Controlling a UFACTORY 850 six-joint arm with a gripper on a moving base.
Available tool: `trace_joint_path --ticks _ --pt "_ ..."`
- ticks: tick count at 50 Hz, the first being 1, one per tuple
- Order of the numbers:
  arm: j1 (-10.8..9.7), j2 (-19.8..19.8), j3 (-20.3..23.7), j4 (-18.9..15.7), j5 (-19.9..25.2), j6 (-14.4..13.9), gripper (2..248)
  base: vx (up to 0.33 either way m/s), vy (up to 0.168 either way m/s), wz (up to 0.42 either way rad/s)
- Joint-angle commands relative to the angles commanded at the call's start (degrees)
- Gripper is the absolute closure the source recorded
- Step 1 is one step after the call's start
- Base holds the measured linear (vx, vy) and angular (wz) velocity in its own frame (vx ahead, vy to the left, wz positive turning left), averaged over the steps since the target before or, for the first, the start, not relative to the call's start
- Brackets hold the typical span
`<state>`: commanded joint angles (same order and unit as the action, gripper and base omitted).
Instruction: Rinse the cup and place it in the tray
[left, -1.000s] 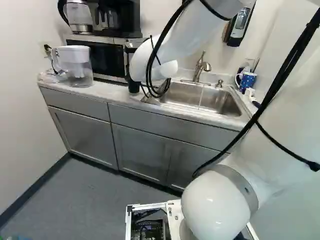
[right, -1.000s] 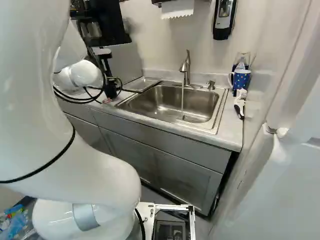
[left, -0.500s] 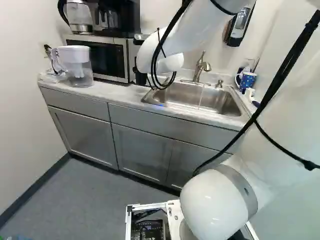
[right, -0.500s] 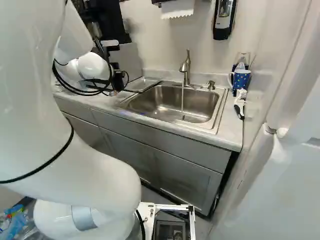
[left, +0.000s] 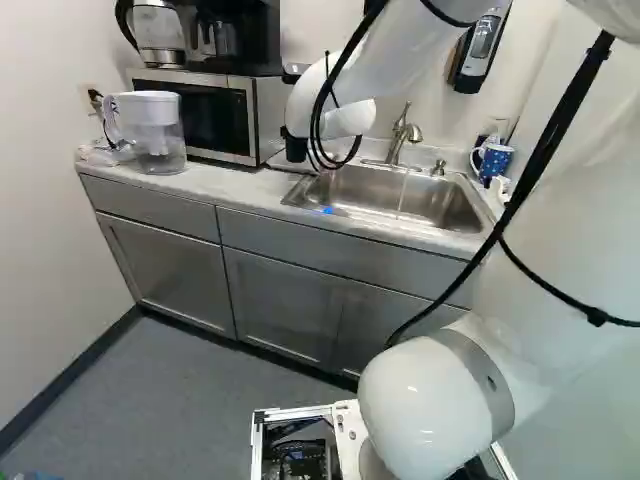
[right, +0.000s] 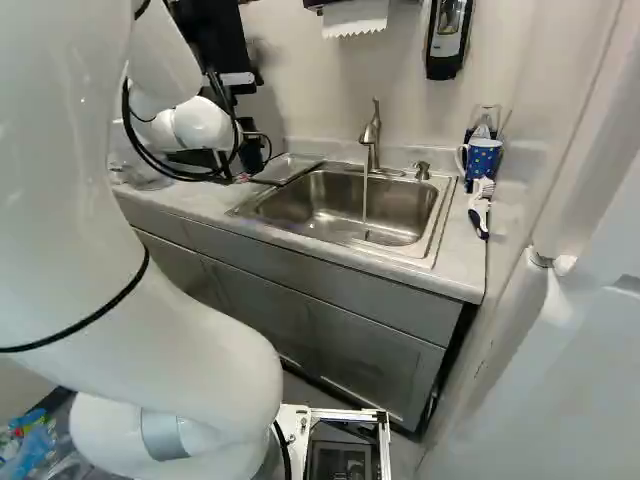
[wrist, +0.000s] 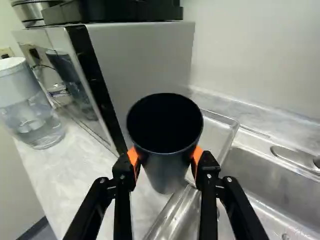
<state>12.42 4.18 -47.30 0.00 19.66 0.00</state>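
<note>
Since the earlier frames the arm (left: 350, 118) has been shifted, w/ the cup (wrist: 168, 175) carried along, away from the microwave (wrist: 145, 60) & toward the sink (right: 330, 205); base unmoved. The cup is clamped btwn the 2 orange pads (wrist: 133, 156) of the gripper (wrist: 165, 156), mouth toward the wrist cam. It's held near the microwave's side & the tray (right: 290, 166); whether any contact is made w/ the tray can't be told.

Step in hand, prob.: cup being brought to the rinse, as water (right: 365, 200) is already being run from the tap (right: 370, 135). Next, the cup needs to be carried over the basin, lined up under the stream & tipped w/o the tap being knocked; tray placement is left for after.

Materials: cup dark, smooth, round-walled, slightly tapered, so slip is possible once wet. Tray clear, shiny, straight-sided w/ a raised rim. Basin brushed metal w/ rounded corners; counter (wrist: 75, 170) pale, marbled, flat. 1 blue spotted mug (right: 483, 158) is seen beyond the sink.
</note>
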Motion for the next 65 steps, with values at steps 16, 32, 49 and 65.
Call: trace_joint_path --ticks 16,32,49,65 --pt "-2.89 -0.41 -0.39 0.00 0.00 0.00 129 0.000 0.000 0.000" --pt "-5.74 -0.70 -0.67 0.00 0.00 0.00 129 0.000 0.000 0.000" --pt "-8.73 -0.67 -0.64 0.00 0.00 0.00 129 0.000 0.000 0.000" --pt "-11.53 -0.65 -0.33 0.00 0.00 0.00 129 0.000 0.000 0.000"
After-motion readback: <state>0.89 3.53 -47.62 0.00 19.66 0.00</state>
